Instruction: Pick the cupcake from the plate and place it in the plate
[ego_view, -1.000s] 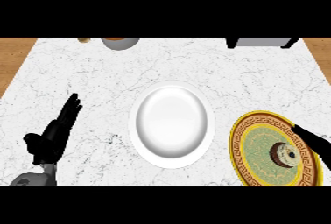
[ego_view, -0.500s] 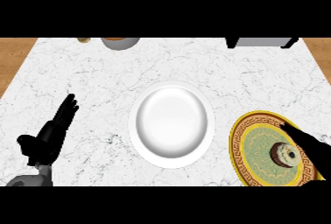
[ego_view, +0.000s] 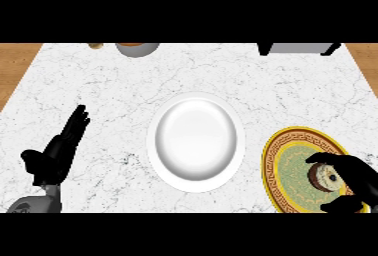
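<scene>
A cupcake (ego_view: 325, 178) with a light top sits on the green plate with a gold patterned rim (ego_view: 282, 150) at the lower right. My right hand (ego_view: 354, 176) reaches over that plate, fingers curling above the cupcake and thumb below it, partly hiding it. A plain white plate (ego_view: 196, 142) lies in the middle of the marble counter with nothing on it. My left hand (ego_view: 57, 152) rests open at the lower left, fingers pointing up.
A bowl (ego_view: 137, 48) stands at the counter's far edge, left of centre. A grey and black appliance (ego_view: 297, 48) sits at the far right. Wooden floor shows past the counter's left and right edges.
My right hand has moved left over the patterned plate and its fingers have curled around the cupcake. The left hand has drifted slightly.
</scene>
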